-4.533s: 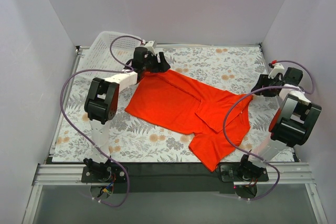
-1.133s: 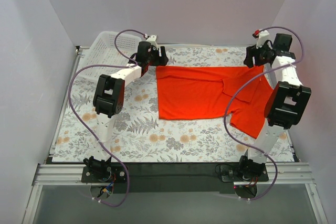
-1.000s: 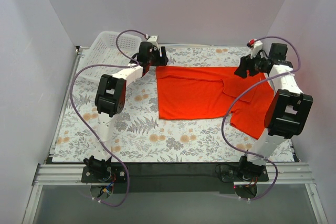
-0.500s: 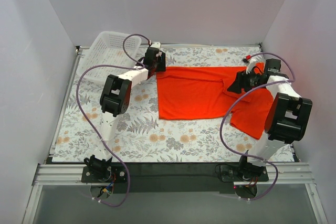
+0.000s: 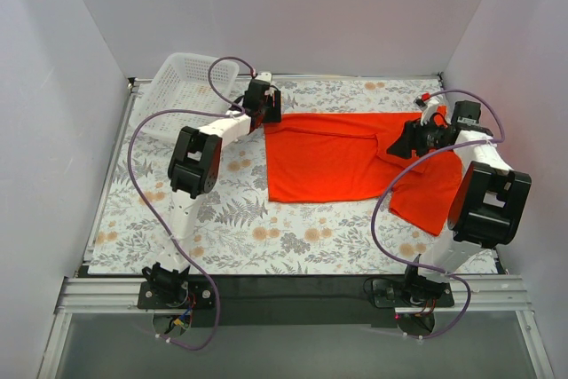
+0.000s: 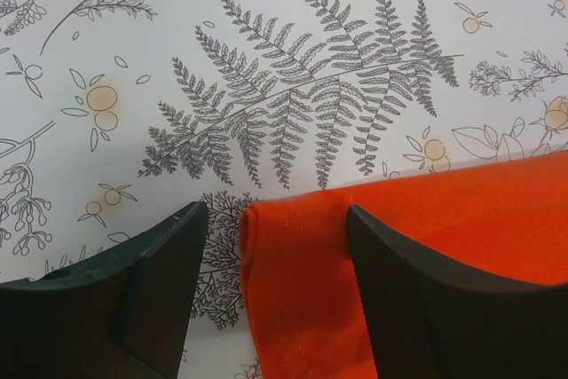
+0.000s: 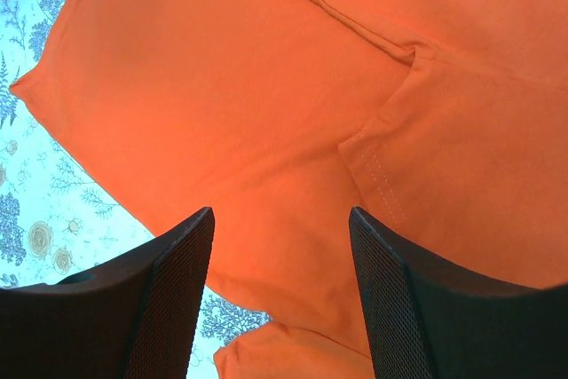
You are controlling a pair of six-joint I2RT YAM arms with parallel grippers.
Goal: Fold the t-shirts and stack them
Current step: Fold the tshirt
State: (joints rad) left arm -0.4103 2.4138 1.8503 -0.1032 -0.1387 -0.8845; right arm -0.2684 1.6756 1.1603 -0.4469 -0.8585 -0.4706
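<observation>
Floral table cover (image 5: 177,219): t-shirt (image 5: 328,161) lies spread out centre-right. Left gripper (image 6: 275,219) straddles its upper-left corner, fingers apart, probably lining up a pinch. Right gripper (image 7: 282,219) hovers over the sleeve seam, fingers apart, holding nothing.

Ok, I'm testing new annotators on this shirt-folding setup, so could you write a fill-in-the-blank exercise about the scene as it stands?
1. The white mesh basket stands at the far ____ corner of the table.
2. The left gripper is ____, with a corner of the t-shirt lying between its jaws.
3. Exactly ____ t-shirt lies on the table.

Missing words: left; open; one.
</observation>
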